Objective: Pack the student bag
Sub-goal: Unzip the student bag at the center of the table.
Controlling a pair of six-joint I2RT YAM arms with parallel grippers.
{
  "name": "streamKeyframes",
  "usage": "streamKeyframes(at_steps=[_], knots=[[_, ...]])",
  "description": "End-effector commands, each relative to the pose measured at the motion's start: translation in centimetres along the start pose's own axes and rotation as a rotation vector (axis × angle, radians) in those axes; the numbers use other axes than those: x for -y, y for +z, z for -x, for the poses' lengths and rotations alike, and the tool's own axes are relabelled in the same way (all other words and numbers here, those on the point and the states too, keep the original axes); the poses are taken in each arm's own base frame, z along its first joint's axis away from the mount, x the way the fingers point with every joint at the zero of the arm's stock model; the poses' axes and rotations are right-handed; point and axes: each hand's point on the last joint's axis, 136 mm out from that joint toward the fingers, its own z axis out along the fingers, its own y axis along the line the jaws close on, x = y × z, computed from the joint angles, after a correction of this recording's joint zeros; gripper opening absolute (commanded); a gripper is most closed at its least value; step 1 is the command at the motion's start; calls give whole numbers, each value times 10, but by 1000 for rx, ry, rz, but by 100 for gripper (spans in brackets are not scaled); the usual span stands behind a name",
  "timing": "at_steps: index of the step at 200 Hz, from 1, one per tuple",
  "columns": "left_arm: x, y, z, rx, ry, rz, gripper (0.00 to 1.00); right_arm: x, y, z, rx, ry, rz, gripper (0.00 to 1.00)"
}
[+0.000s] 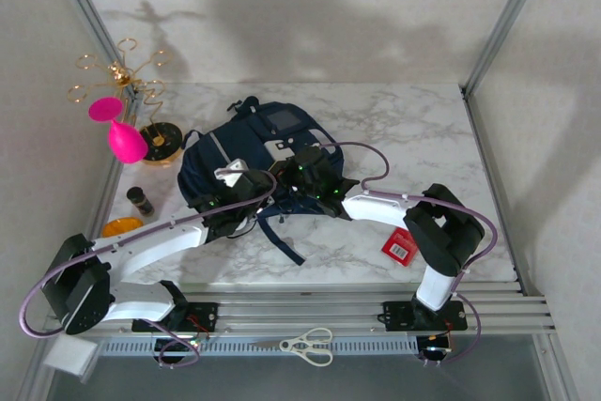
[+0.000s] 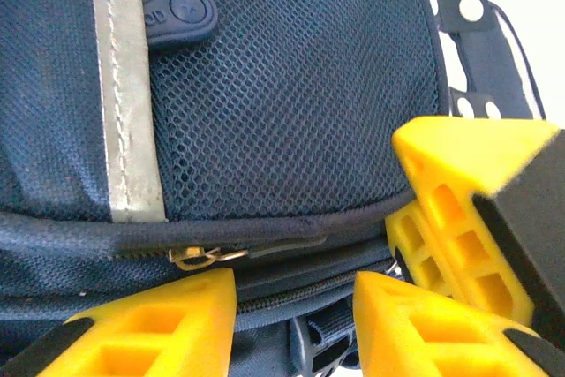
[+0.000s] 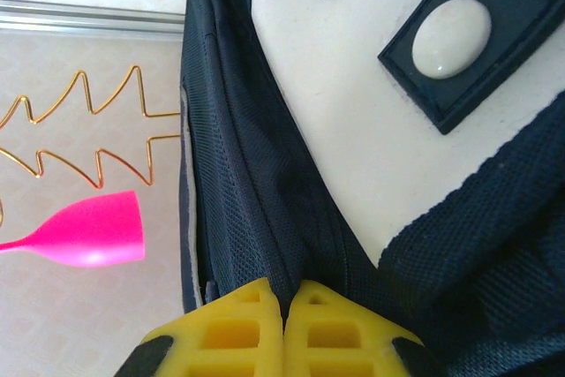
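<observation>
**A:** Where does the large navy-blue fabric student bag (image 1: 211,168) lie?

**B:** In the middle of the white marble table (image 1: 423,129), under both arms. The left gripper (image 2: 291,328) has its yellow fingers spread just below the bag's zip seam and grips nothing. The small brass zipper pull (image 2: 199,256) sits just above one finger, under the dark mesh pocket (image 2: 291,103).

**A:** And the right gripper (image 3: 284,328)?

**B:** Its jaws are pressed together, tips against the bag's side seam. Whether they've nipped any fabric, I can't tell.

**A:** So the step in hand is opening the zip?

**B:** I'd judge so. To do it well, bring the left jaws up and across until they straddle the pull. Close on the tab itself, not the cloth. Then draw along the line of the zip while the right gripper steadies the bag against sliding.
</observation>
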Motion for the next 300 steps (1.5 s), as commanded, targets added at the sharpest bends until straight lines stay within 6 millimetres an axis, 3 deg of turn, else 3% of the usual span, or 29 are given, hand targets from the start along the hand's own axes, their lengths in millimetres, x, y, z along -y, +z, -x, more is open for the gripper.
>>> streamKeyframes(at_steps=[1,54,90,145,236,279,300], knots=[[-28,-5,26,192,-507,61,42,-43,-8,-15,-30,-16,150,0],[-32,-4,44,283,-612,37,44,-46,-10,-21,-32,-19,156,0],[-59,0,39,327,-659,120,40,-49,-12,-21,-30,-20,161,0],[-80,3,35,359,-645,205,33,-52,-17,-15,-2,-28,163,0],[-72,4,46,335,-583,158,16,-53,-24,-6,20,-30,167,0],[-65,-3,44,286,-488,136,10,-53,-28,13,44,-21,173,0],[-57,-7,41,238,-432,93,1,-53,-34,23,66,-34,165,0]])
